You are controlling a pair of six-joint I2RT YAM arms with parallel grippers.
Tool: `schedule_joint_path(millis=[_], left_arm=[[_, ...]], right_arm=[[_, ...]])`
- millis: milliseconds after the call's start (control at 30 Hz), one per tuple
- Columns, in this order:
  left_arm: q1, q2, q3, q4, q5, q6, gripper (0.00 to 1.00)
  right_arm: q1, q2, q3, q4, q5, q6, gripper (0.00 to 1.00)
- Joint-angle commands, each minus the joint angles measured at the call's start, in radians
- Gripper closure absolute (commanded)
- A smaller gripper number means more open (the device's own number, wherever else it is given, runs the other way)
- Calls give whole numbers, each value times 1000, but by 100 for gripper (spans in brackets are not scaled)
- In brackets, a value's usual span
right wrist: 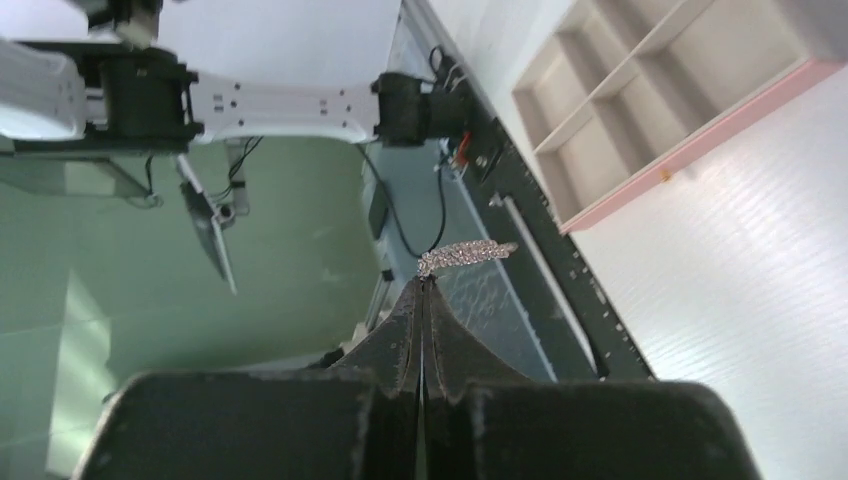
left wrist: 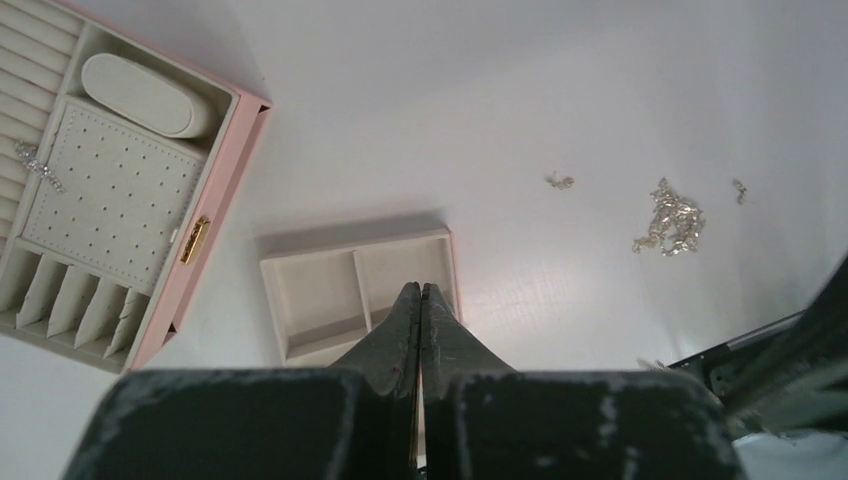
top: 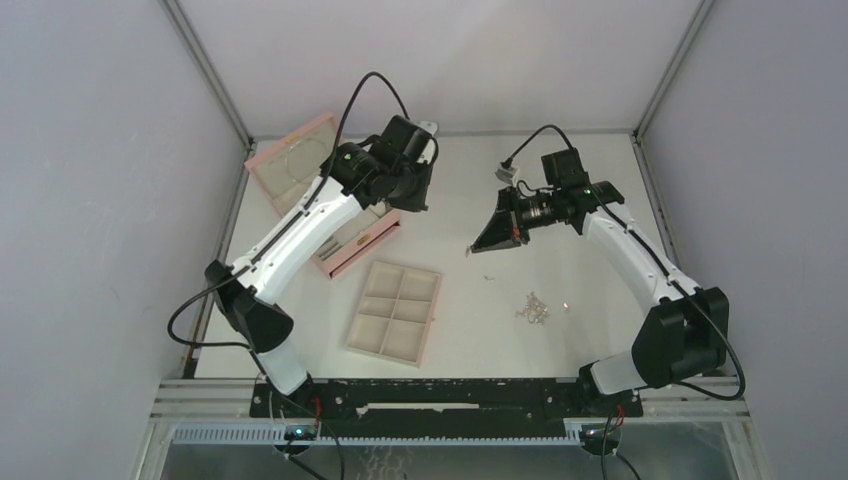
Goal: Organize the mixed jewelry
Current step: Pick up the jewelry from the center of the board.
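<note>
One sparkling silver bar-shaped jewelry piece [right wrist: 465,255] is clamped in my right gripper [right wrist: 423,285], raised right of the beige six-compartment tray [top: 394,312], my left gripper [left wrist: 420,292] pressed together empty beyond that tray; next, I think, I must lower the piece gently into a fitting compartment.

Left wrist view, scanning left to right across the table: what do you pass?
pink jewelry box → beige tray → lone small silver piece → silver jewelry cluster → another small silver piece

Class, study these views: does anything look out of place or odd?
Yes. A heap of tiny silver jewelry lies loose on the white table, outside the beige six-compartment tray, whose compartments look empty.
</note>
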Motion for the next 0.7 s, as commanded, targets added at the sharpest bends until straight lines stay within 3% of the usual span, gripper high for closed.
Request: schedule_joint_path(millis=[0,667], left_arm=[[21,-71,-31,47,-18,20,100],[46,-92,-71,58,-15,44,100]], right_arm=[[20,-34,23,-161,-138,-157,100],[157,-51,19,-278,-120,-264,100]])
